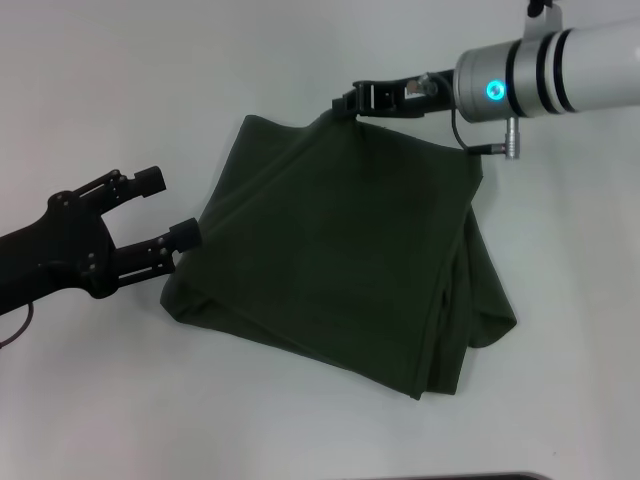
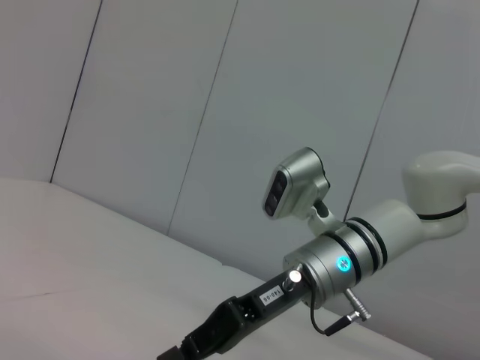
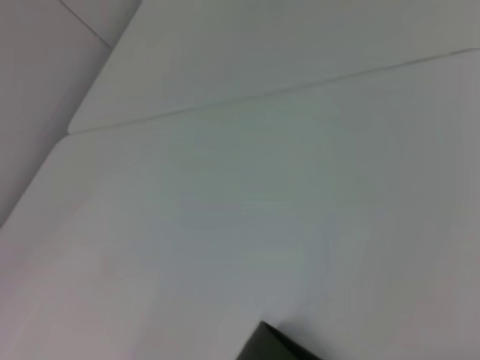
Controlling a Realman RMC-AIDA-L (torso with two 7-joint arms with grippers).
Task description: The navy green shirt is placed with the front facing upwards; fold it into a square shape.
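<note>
Folding looks well along: the navy green shirt (image 1: 340, 250) lies mid-table (image 1: 120, 90) as a rough folded block, plain side up, lettering hidden, long axis running from far-left corner to near-right corner. Right gripper (image 1: 345, 104) sits at the far top corner, apparently pinched closed on the cloth there. Left gripper (image 1: 170, 208) is at the shirt's left edge, fingers spread open, lower fingertip hovering well above the fabric, holding nothing. Left arm is nearer the loose left edge; right edge bulges untidy
</note>
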